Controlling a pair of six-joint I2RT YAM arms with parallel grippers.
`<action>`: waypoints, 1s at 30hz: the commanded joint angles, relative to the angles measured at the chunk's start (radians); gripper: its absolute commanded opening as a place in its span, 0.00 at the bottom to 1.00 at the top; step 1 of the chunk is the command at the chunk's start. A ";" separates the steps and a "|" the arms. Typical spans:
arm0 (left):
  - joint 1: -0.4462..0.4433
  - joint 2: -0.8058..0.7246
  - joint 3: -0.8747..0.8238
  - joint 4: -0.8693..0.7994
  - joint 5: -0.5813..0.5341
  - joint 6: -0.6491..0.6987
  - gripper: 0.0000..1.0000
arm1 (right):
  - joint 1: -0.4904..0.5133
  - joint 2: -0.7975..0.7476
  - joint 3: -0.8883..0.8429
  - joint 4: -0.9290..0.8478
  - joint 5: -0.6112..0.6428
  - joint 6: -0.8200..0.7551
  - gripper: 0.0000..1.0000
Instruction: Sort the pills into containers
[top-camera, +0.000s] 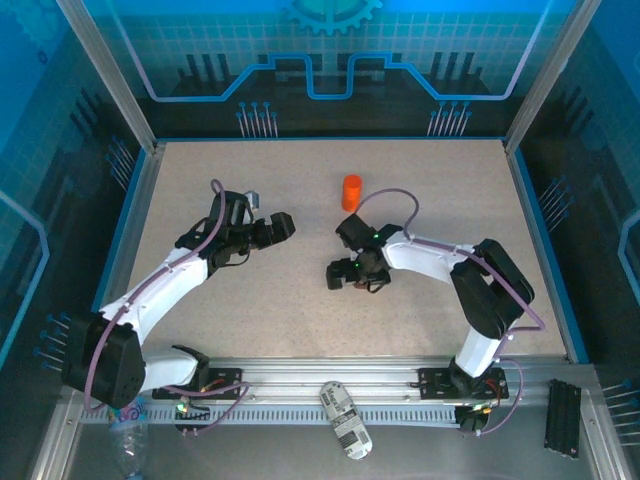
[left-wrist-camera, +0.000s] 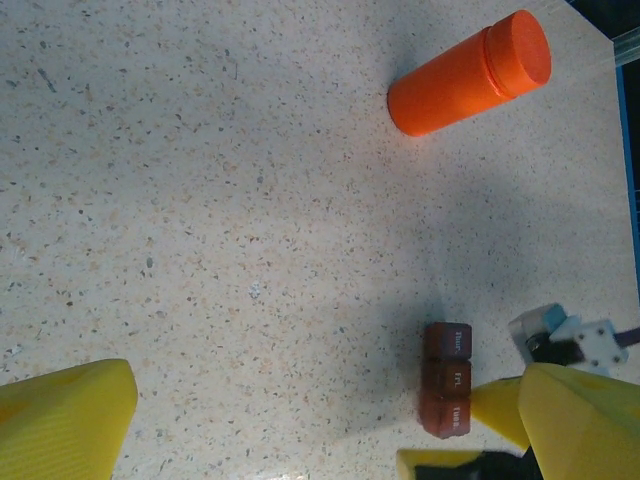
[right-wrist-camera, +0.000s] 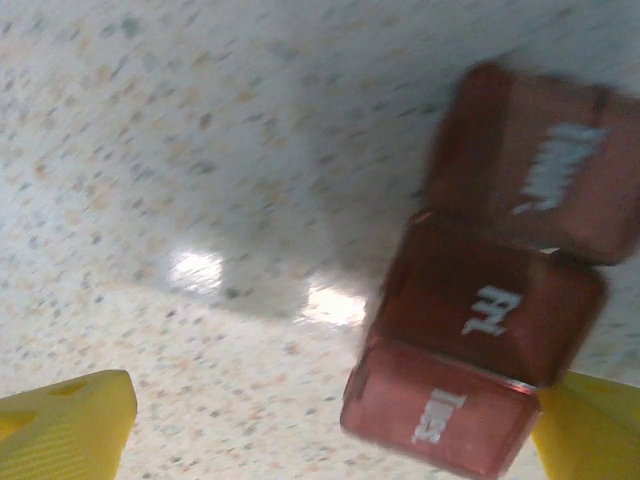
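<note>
Nearest the arm bases, the speckled surface (top-camera: 290, 320) lies bare, with no loose pills to be seen on it.

A little farther in, toward the middle, the right hand (right-wrist-camera: 330, 395) hangs low over the containers (right-wrist-camera: 495, 310). This is a small dark red-brown box made of three lidded compartments in a row, each lid carrying white lettering too blurred to read with certainty. All three lids look closed. The right hand's yellow fingers (right-wrist-camera: 65, 430) are spread wide apart and hold nothing. The box sits between them, close against the finger on the right of the wrist view; whether that finger touches it cannot be told.

To the left of the box, the left hand (left-wrist-camera: 325, 390) hovers above bare surface, pointing toward the middle. Its yellow fingers are also spread fully and it carries nothing. From its wrist camera the containers appear low and to the right, just beside that hand's right finger.

Farthest away, beyond both hands and well apart from the box, stands the bright orange bottle (top-camera: 351, 192), upright with its cap on.

Judging by this, the sorting has hardly begun. The bottle is unopened, the compartments are shut, and no pill is out. Still to do, it seems: open the bottle, open the lids, and place the pills in the compartments.
</note>
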 joint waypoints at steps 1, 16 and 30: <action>-0.003 -0.033 -0.014 -0.014 -0.023 0.032 0.99 | 0.063 0.040 0.064 0.025 -0.048 0.055 1.00; 0.066 -0.031 -0.080 0.038 0.002 -0.013 0.99 | 0.038 -0.146 0.094 0.019 0.079 -0.019 1.00; 0.067 -0.061 -0.099 0.012 -0.026 -0.017 0.99 | 0.036 -0.085 0.052 0.031 -0.063 -0.074 1.00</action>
